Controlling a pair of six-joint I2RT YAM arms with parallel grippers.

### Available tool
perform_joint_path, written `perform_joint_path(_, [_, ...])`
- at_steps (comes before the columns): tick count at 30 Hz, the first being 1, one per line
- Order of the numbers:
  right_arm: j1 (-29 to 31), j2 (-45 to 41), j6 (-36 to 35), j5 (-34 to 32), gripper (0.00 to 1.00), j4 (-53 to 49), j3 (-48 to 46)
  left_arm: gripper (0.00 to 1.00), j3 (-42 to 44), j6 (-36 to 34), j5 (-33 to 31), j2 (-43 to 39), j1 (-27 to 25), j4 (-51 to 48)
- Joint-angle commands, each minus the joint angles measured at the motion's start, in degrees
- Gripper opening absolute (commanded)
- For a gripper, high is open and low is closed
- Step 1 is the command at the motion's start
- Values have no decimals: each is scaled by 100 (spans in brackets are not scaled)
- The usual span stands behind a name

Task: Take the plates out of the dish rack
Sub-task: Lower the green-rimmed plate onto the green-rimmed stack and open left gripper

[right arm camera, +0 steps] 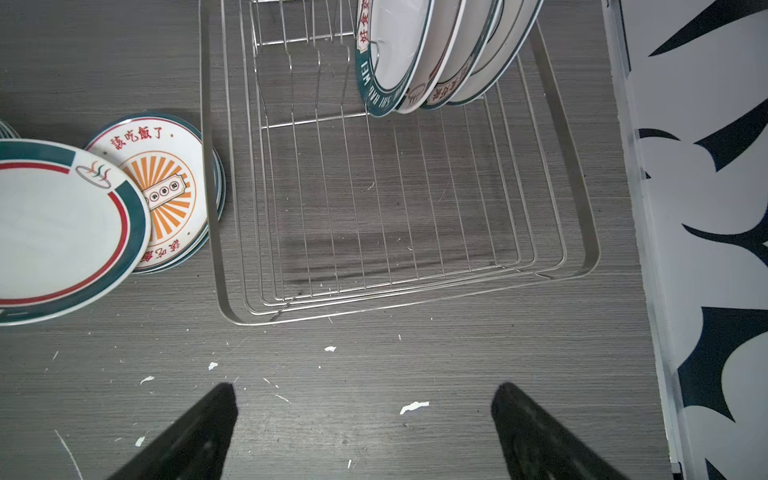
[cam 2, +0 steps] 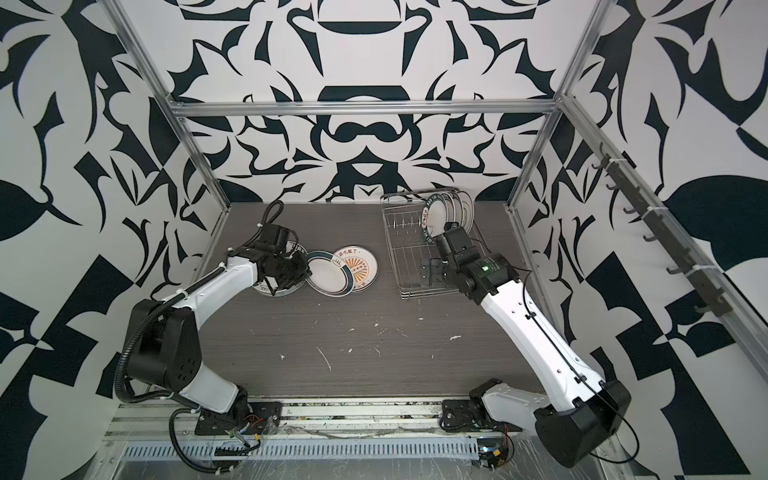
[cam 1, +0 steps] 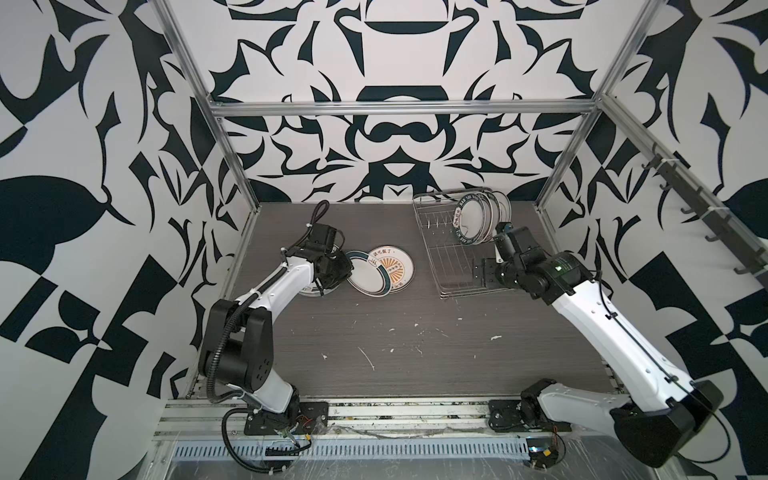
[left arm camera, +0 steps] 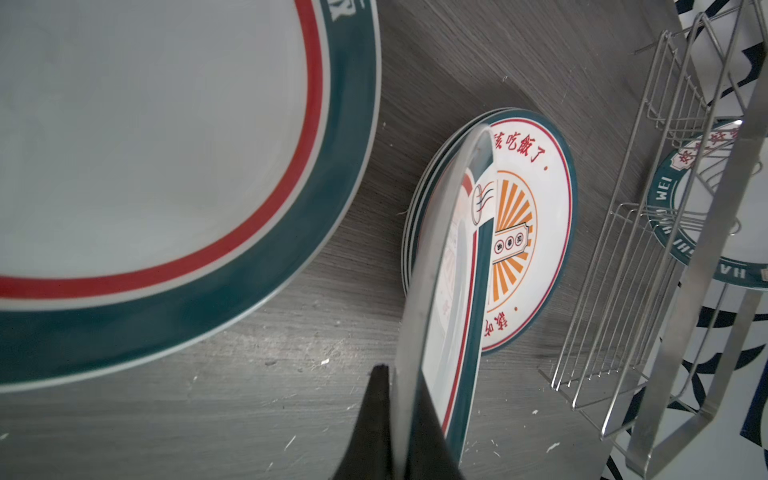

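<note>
dish rack (cam 1: 453, 266) back right | upright plates (cam 1: 473, 218) in rear | flat plates (cam 1: 399, 270) left of it

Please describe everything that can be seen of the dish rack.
The dish rack is a shallow rectangular basket of shiny silver wire, with a grid floor, low sides and rows of upright prongs at its far end. It stands flat on the dark wood-grain table, at the far right. Several plates stand on edge among the prongs at its far right corner; the rest of the floor is bare.
</note>
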State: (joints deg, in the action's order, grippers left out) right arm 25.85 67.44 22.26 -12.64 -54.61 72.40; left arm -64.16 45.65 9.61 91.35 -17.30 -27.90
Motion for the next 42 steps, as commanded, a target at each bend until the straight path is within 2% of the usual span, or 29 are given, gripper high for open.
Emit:
perform_joint_path(1, [-27,-220,-80,56,100,69,-18,7,-209,85,-64,232,-89,22])
perform_joint_path(7, [-36,-369,-127,35,100,50,-86,8,-477,-25,-64,586,-114,-106])
perform_joint_path(13, [-88,-442,-143,56,100,41,-191,18,-682,-38,-97,848,-166,-198])
perform_joint_path(26, [-143,-478,-158,104,100,89,-304,28,-952,-83,-116,1240,-281,-299])
perform_joint_path(30, [-159,-457,-175,98,100,116,-358,35,-1048,-109,-130,1310,-339,-355])
perform_joint_path(31, [-167,-438,-182,318,100,115,-358,38,-1050,-109,-139,1300,-348,-350])
perform_joint_path(33, [-167,-412,-187,355,100,117,-358,43,-1063,-118,-189,1298,-361,-399])
perform_joint_path(38, [-177,-398,-180,397,100,133,-358,45,-1159,-109,-405,1356,-361,-695])
perform_joint_path(42, [-176,-408,-196,420,100,149,-351,46,-1292,-167,-327,1554,-365,-726])
